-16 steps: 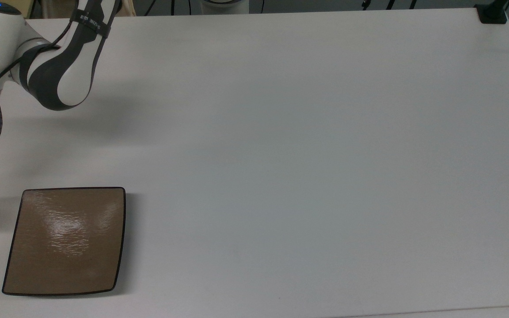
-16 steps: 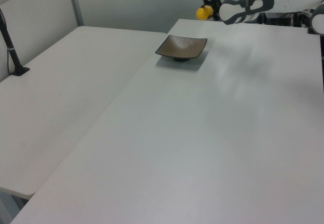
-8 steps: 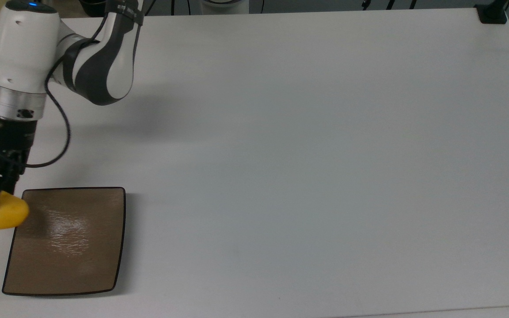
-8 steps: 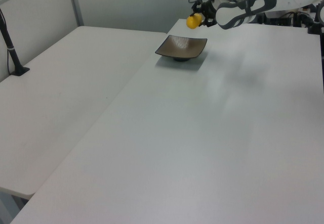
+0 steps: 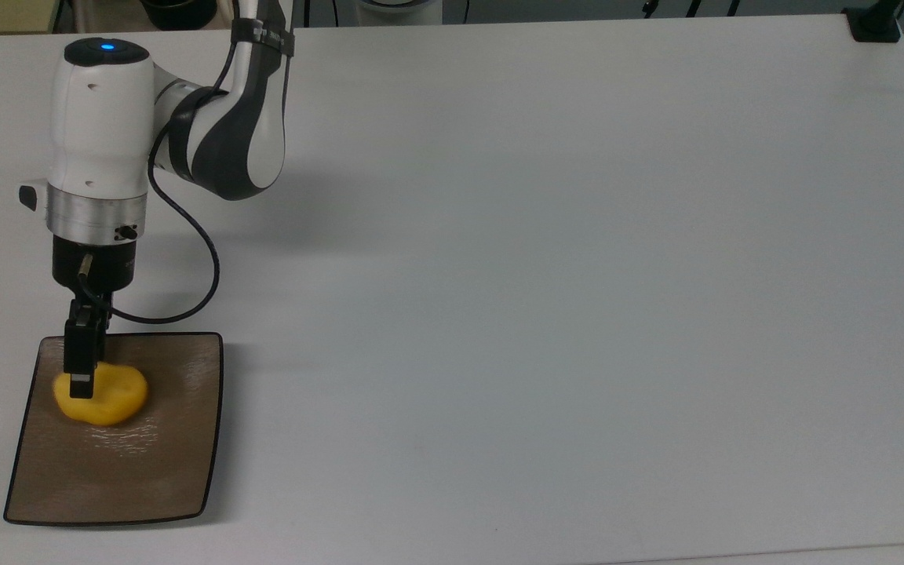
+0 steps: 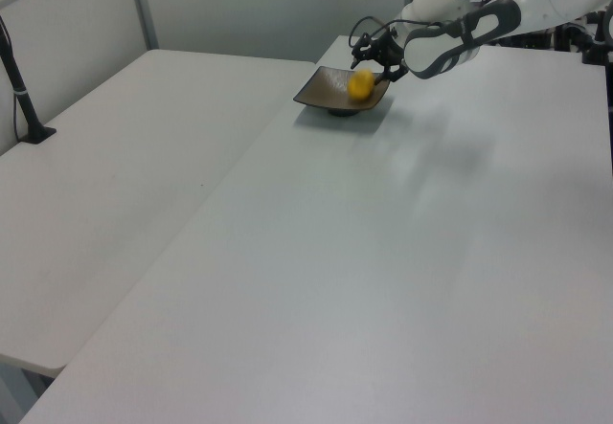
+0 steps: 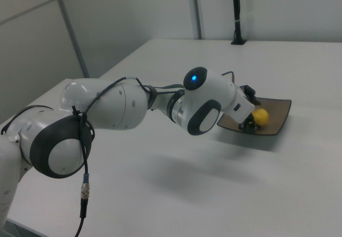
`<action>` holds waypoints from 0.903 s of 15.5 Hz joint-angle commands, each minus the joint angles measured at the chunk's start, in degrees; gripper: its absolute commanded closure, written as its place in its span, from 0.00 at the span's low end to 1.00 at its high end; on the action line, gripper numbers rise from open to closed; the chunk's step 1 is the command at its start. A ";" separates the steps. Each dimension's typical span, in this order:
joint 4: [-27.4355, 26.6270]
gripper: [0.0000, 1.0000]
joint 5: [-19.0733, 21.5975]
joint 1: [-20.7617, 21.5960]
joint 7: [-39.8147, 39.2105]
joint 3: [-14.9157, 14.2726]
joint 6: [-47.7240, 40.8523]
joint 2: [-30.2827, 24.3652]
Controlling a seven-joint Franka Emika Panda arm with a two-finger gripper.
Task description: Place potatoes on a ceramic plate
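The square brown ceramic plate (image 5: 138,479) lies at the lower left of the top view. Over its upper left part is the yellow potato (image 5: 111,396), with my gripper (image 5: 79,384) opening above it. In the left view the potato (image 6: 360,84) is dropping just over the plate (image 6: 326,92), let go by the gripper (image 6: 364,75). In the right view the potato (image 7: 261,116) sits low above the plate (image 7: 278,111), partly behind the arm's wrist; whether it touches the plate I cannot tell.
The white table (image 5: 546,275) stretches far to the top view's right. A second white table (image 6: 124,166) adjoins it on the left view's left. A black post base (image 5: 876,23) stands at the top view's far right corner.
The arm has swung in from the top view's left edge, carrying the potato from beside the plate to above its upper left part and lower down.
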 commanded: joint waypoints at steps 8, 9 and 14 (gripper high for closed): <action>-0.61 0.00 -5.36 -0.44 -5.93 -0.19 -22.33 -5.84; -0.08 0.00 -6.43 -0.70 -10.73 -0.19 -31.98 -8.03; -0.08 0.00 -6.09 -0.88 -28.10 -0.54 -50.36 -15.78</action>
